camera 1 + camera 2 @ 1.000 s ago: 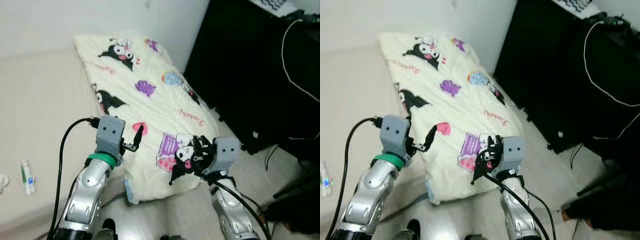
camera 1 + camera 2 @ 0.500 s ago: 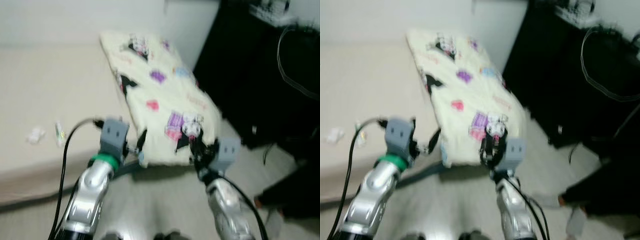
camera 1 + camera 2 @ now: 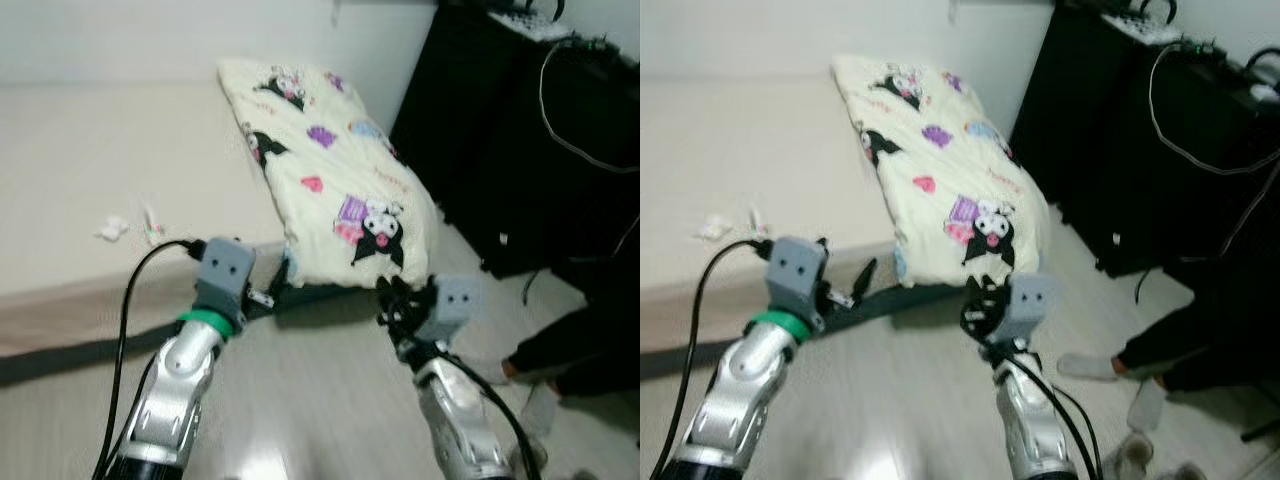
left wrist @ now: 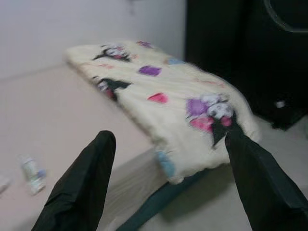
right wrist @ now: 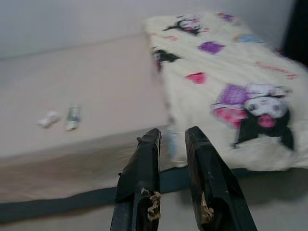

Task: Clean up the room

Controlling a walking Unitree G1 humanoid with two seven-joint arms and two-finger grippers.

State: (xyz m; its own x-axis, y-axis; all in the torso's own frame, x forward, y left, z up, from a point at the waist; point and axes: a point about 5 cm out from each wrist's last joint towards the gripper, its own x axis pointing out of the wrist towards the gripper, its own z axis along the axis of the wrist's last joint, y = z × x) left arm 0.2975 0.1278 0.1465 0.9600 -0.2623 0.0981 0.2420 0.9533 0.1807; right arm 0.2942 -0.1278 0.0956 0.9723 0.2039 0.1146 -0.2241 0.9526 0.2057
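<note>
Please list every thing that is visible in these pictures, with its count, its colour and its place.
folded blanket: one, cream with cartoon prints, lying on the right side of the bed, its near end overhanging the edge.
bed: one, beige, against the white wall.
small tube: one, white and green, on the bed, left of the blanket.
crumpled scrap: one, white, on the bed beside the tube.
cabinet: one, black, right of the bed.
cable: one, white, hanging down the cabinet front.
person's legs: dark trousers, white socks, on the floor at right.
left claw: black fingers wide open, held before the bed.
right claw: black fingers nearly shut, holding nothing.
</note>
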